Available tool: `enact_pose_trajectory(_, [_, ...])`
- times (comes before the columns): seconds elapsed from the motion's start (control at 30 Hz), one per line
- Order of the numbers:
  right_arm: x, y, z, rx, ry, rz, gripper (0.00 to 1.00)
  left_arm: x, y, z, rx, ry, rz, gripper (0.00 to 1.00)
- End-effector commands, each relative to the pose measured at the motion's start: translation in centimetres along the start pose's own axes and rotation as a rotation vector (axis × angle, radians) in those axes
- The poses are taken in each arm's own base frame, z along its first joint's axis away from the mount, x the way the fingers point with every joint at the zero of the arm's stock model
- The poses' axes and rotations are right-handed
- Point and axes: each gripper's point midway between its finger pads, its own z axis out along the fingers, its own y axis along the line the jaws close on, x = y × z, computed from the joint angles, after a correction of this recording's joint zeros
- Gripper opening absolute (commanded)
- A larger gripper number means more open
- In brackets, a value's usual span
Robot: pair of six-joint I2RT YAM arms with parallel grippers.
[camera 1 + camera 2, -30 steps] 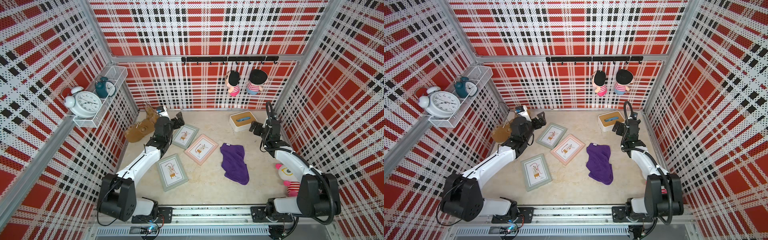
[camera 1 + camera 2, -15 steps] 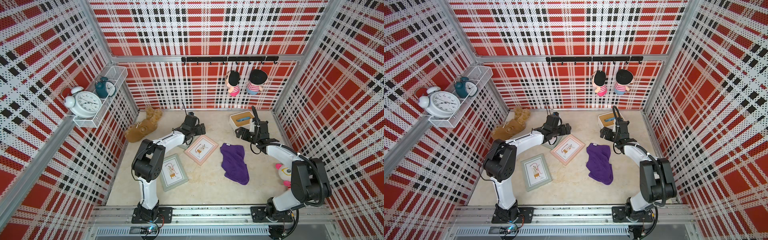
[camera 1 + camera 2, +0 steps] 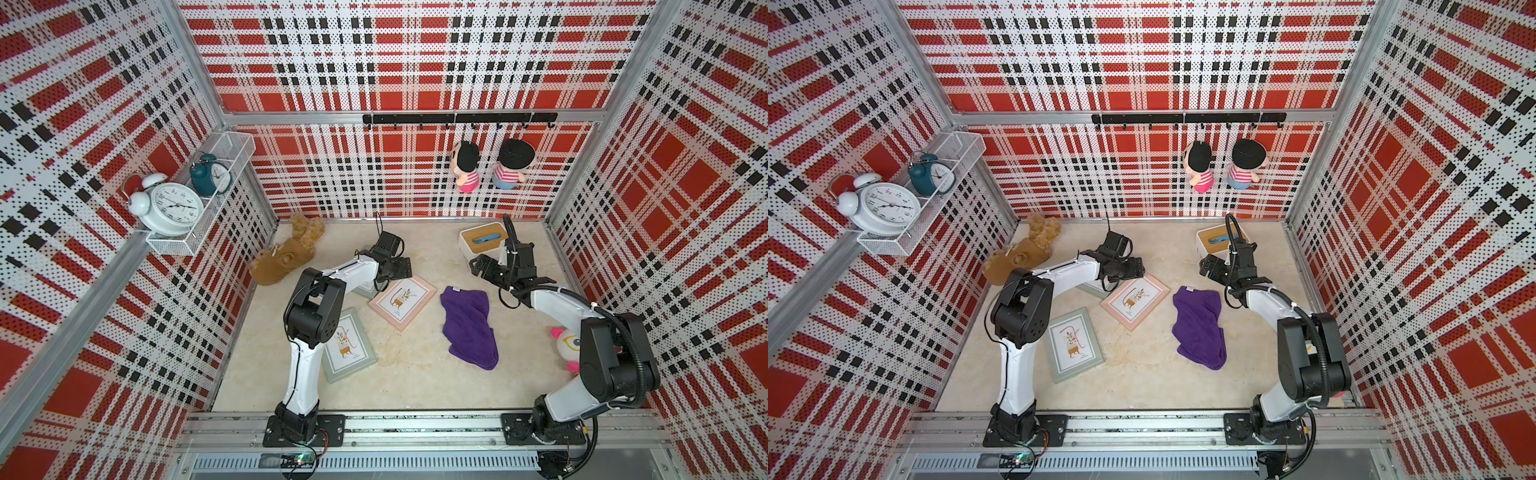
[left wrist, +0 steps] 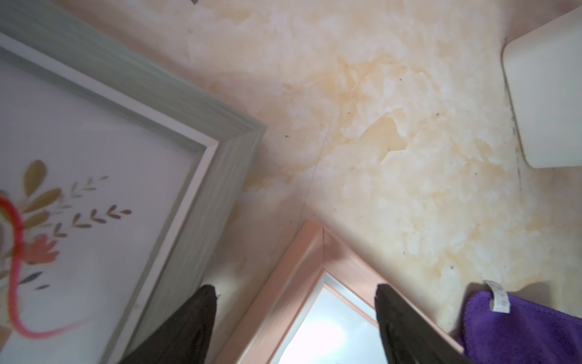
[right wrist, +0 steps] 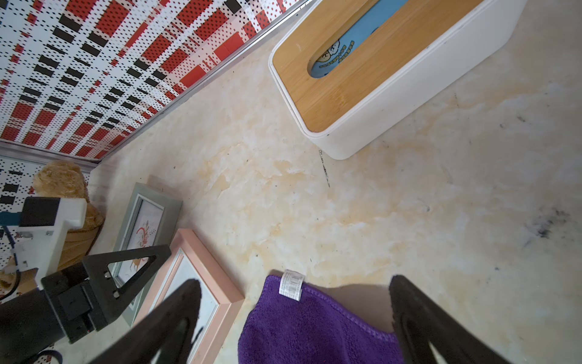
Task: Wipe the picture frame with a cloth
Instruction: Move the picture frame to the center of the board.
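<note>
Nearest the base rail, a sage-green wooden picture frame (image 3: 351,347) lies flat and untouched on the marble-patterned tabletop (image 3: 415,374), on the near side of the pink wooden picture frame (image 3: 402,300). The deep purple terry cloth (image 3: 469,328) lies rumpled just beside the pink frame on the right arm's side. It does not touch the frame and nothing holds it.

In the last second both arms have swung inward. The left arm had been folded back toward the brown plush toy (image 3: 282,259). The left gripper (image 4: 296,287) is now over the pink frame's far corner, its fingers apart with the corner between them and gripping nothing. The right arm had stood tall by the side wall. The right gripper (image 5: 294,281) is now low over the cloth's far edge, the one with the white tag, jaws spread wide and empty.

I judge the approach to be nearly done, with the left arm set to steady the frame and the right to take the cloth. No wiping has begun.

The left elbow is raised and its forearm reaches out low. The right forearm slants in toward the pink frame with the wrist tipped down.

Beyond the pink frame's far edge, a second sage-green frame (image 4: 189,141) lies partly under the left forearm, with a strip of table between it and the pink frame. Farther still is the white tissue box with a bamboo lid (image 5: 346,78).
</note>
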Motion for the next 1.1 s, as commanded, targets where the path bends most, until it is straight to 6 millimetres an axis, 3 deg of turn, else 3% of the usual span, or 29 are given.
enact_pose_trajectory(0.0, [0.0, 0.0, 0.4, 0.009, 0.001, 0.017, 0.96, 1.1, 0.5, 0.4, -0.034, 0.049, 0.028, 0.84])
enact_pose_trajectory(0.13, [-0.1, 0.3, 0.0, 0.000, -0.003, 0.019, 0.97, 3.1, 0.5, 0.4, -0.060, 0.109, 0.073, 0.86])
enact_pose_trajectory(0.27, [-0.2, 0.2, -0.6, 0.006, -0.015, 0.021, 0.98, 5.4, -1.0, -0.6, -0.019, 0.170, 0.111, 0.87])
enact_pose_trajectory(0.53, [-0.1, -0.3, -1.7, 0.041, -0.021, 0.028, 0.98, 12.7, -3.0, -2.8, 0.096, 0.348, 0.138, 0.89])
enact_pose_trajectory(0.7, [1.0, -1.3, -2.4, 0.098, 0.025, 0.001, 1.00, 15.5, -4.3, -4.2, 0.152, 0.400, 0.152, 0.90])
enact_pose_trajectory(0.87, [5.3, -3.2, -3.9, 0.224, 0.187, -0.146, 1.00, 14.6, -4.5, -5.2, 0.193, 0.347, 0.099, 0.93])
enact_pose_trajectory(0.97, [8.7, -3.4, -5.0, 0.271, 0.287, -0.195, 1.00, 12.0, -4.2, -6.3, 0.214, 0.249, 0.035, 0.99])
enact_pose_trajectory(1.07, [11.9, -3.1, -5.1, 0.275, 0.377, -0.186, 1.00, 9.1, -3.1, -7.5, 0.218, 0.148, -0.029, 0.98])
